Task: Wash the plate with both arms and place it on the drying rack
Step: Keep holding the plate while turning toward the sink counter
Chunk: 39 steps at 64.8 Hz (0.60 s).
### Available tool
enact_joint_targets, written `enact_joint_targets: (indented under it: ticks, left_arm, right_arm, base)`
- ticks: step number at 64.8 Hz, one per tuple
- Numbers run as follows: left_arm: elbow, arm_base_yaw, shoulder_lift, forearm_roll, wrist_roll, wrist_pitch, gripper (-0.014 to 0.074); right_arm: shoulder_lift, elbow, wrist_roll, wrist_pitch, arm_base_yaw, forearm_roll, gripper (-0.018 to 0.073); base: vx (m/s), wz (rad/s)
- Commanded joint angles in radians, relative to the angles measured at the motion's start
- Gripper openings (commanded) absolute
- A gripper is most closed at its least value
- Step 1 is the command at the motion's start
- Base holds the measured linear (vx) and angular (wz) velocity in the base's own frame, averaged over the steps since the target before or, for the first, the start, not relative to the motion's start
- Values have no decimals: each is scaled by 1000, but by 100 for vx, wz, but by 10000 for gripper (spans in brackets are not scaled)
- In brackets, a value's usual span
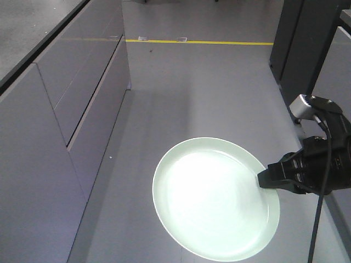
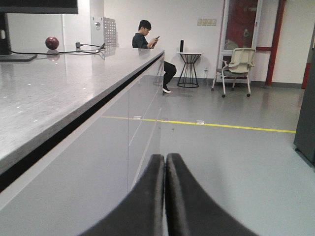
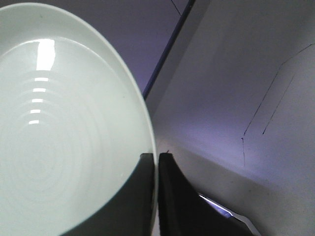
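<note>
The pale mint-green plate [image 1: 214,200] hangs level above the grey floor, glossy and bare. My right gripper [image 1: 263,178] is shut on its right rim, reaching in from the right, with the black arm behind it. In the right wrist view the plate [image 3: 59,128] fills the left side, and its rim is pinched by the right gripper [image 3: 156,156]. My left gripper [image 2: 165,156] is shut with nothing in it, pointing along the cabinet front; the front view does not show it. The drying rack is out of view.
A long grey cabinet with drawers [image 1: 55,126] runs along the left under a stone counter [image 2: 49,93]. A dark cabinet [image 1: 307,44] stands at the right. A yellow line [image 1: 197,41] crosses the floor. Far off are a seated person [image 2: 147,39], a chair [image 2: 238,64] and a small table [image 2: 189,69].
</note>
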Motion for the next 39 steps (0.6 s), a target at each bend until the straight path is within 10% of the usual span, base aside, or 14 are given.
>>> enact_joint_targets:
  ticks: [1,39]
  left_arm:
    - [-26,-2,-15,-2,-8,-71,-6]
    - [-26,-2,-15,-2,-8,-71,-6]
  right_arm:
    - [-24,-26,-10,-13,-3,49,-8]
    - [-24,-26,-10,-13,-3,49,-8]
  base:
    - [25,-9]
    - [24,-11]
